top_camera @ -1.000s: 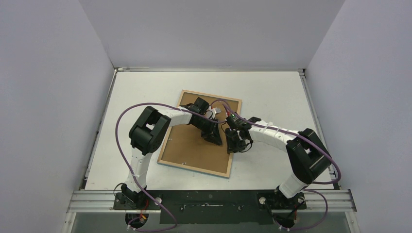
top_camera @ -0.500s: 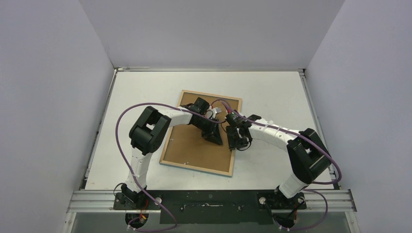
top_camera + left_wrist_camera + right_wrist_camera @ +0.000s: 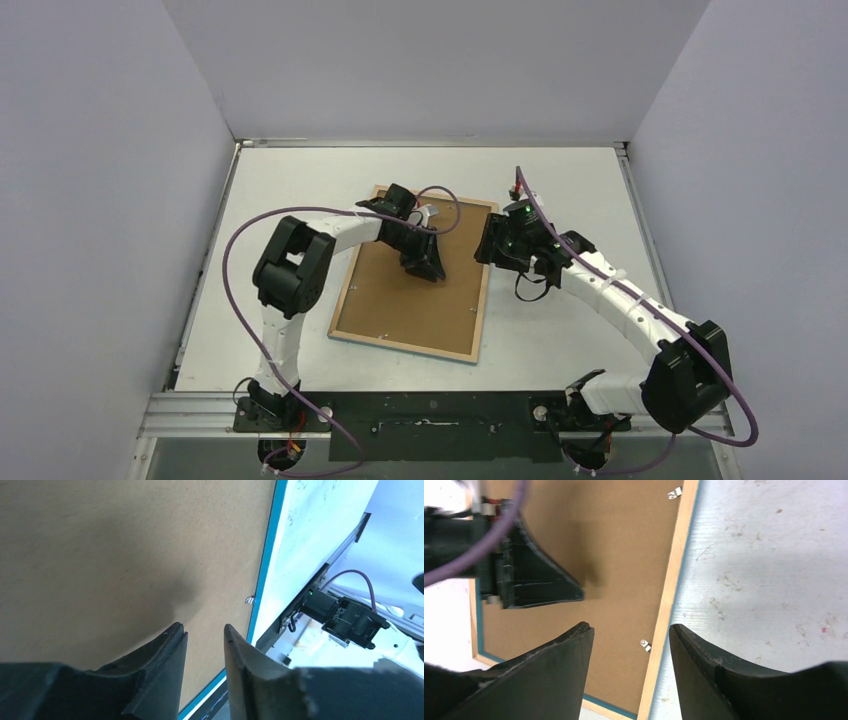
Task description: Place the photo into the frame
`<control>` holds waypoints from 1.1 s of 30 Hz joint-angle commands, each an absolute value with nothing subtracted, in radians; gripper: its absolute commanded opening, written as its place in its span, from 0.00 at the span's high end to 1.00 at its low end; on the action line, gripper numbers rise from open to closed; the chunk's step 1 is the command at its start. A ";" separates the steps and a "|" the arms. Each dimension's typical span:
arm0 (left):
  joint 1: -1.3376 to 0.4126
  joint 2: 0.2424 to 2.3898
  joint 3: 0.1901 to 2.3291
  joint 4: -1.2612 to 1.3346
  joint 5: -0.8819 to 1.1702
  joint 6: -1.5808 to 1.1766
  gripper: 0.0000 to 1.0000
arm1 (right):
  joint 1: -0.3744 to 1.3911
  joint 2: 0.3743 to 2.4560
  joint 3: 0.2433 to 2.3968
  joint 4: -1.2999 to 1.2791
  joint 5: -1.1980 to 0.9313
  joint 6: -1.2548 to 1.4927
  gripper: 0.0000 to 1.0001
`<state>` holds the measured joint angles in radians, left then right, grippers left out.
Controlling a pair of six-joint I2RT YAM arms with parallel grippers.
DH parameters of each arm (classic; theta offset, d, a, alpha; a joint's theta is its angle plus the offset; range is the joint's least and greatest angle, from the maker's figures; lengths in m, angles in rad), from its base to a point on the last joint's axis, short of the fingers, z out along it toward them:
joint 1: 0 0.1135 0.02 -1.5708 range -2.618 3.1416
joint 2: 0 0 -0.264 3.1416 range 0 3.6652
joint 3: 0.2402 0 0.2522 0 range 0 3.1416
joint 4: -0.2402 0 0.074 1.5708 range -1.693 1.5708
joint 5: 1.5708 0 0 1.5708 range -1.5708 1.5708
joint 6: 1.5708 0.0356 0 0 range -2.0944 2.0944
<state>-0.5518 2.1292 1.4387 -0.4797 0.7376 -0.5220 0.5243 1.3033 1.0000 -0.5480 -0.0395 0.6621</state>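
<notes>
- My left gripper: fingers narrowly apart, pinching nothing, low over the brown backing board.
- My right gripper: spread wide, empty, above the frame, at its right edge.
- Frame lies back-up on worktop.

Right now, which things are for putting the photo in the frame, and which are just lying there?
For the job: the frame, face down; the brown backing board in it; the left claw and the right claw, both open over it. The photo is not in sight.
Just there: the table; the purple cable.
</notes>
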 commanded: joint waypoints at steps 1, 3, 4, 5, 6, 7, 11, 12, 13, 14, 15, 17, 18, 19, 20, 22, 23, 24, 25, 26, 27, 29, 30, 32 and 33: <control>-0.528 1.944 1.423 -0.514 0.618 -0.517 0.64 | 0.518 1.289 1.009 -0.582 0.090 0.723 0.40; -0.526 1.882 1.381 -0.522 0.571 -0.523 0.58 | 0.515 1.320 1.030 -0.616 0.110 0.721 0.37; -0.525 1.850 1.356 -0.526 0.550 -0.525 0.56 | 0.514 1.342 1.051 -0.636 0.106 0.715 0.36; -0.525 1.821 1.332 -0.528 0.534 -0.528 0.54 | 0.512 1.371 1.065 -0.652 0.088 0.701 0.34; -0.525 1.789 1.307 -0.528 0.518 -0.531 0.53 | 0.512 1.403 1.076 -0.661 0.048 0.675 0.34; -0.525 1.761 1.283 -0.529 0.506 -0.534 0.52 | 0.513 1.441 1.095 -0.703 0.022 0.652 0.33; -0.522 1.664 1.208 -0.551 0.456 -0.533 0.51 | 0.548 1.573 1.124 -0.791 -0.014 0.548 0.31; -0.520 1.645 1.190 -0.560 0.441 -0.532 0.51 | 0.562 1.601 1.124 -0.798 -0.016 0.522 0.30; -0.516 1.628 1.170 -0.568 0.422 -0.535 0.50 | 0.573 1.622 1.122 -0.800 -0.033 0.495 0.29; -0.510 1.607 1.145 -0.571 0.409 -0.543 0.50 | 0.582 1.641 1.120 -0.800 -0.054 0.473 0.29; -0.503 1.587 1.117 -0.567 0.400 -0.552 0.49 | 0.593 1.657 1.118 -0.801 -0.068 0.456 0.29; -0.486 1.543 1.053 -0.553 0.389 -0.573 0.48 | 0.616 1.672 1.109 -0.790 -0.082 0.443 0.29; -0.478 1.523 1.032 -0.551 0.387 -0.578 0.47 | 0.627 1.673 1.104 -0.781 -0.084 0.440 0.29; -0.472 1.505 1.016 -0.553 0.382 -0.581 0.47 | 0.633 1.675 1.096 -0.770 -0.084 0.443 0.29; -0.467 1.489 1.003 -0.557 0.377 -0.581 0.46 | 0.638 1.677 1.090 -0.762 -0.088 0.448 0.29; -0.458 1.466 0.984 -0.566 0.370 -0.580 0.46 | 0.642 1.686 1.080 -0.752 -0.084 0.452 0.31; -0.455 1.458 0.977 -0.568 0.367 -0.579 0.46 | 0.645 1.691 1.078 -0.751 -0.078 0.453 0.32; -0.452 1.451 0.970 -0.572 0.366 -0.578 0.46 | 0.648 1.696 1.077 -0.751 -0.071 0.449 0.34; -0.451 1.448 0.966 -0.575 0.365 -0.578 0.45 | 0.651 1.702 1.077 -0.752 -0.066 0.444 0.37; -0.450 1.445 0.965 -0.577 0.364 -0.576 0.45 | 0.652 1.707 1.079 -0.753 -0.065 0.433 0.38; -0.447 1.442 0.964 -0.581 0.364 -0.573 0.45 | 0.652 1.711 1.081 -0.753 -0.074 0.416 0.41; -0.437 1.441 0.971 -0.603 0.353 -0.559 0.45 | 0.652 1.720 1.089 -0.759 -0.077 0.386 0.47; -0.429 1.439 0.978 -0.616 0.347 -0.550 0.45 | 0.652 1.724 1.094 -0.766 -0.083 0.370 0.48; -0.407 1.436 0.987 -0.630 0.349 -0.534 0.44 | 0.652 1.733 1.101 -0.775 -0.100 0.346 0.53; -0.392 1.434 0.989 -0.633 0.354 -0.524 0.44 | 0.652 1.736 1.100 -0.776 -0.108 0.339 0.54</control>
<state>-0.4366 1.4719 0.9627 -0.5991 0.3691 -0.5625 0.6487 1.7172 1.0809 -0.7643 -0.0883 0.4015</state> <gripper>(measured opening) 0.554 0.485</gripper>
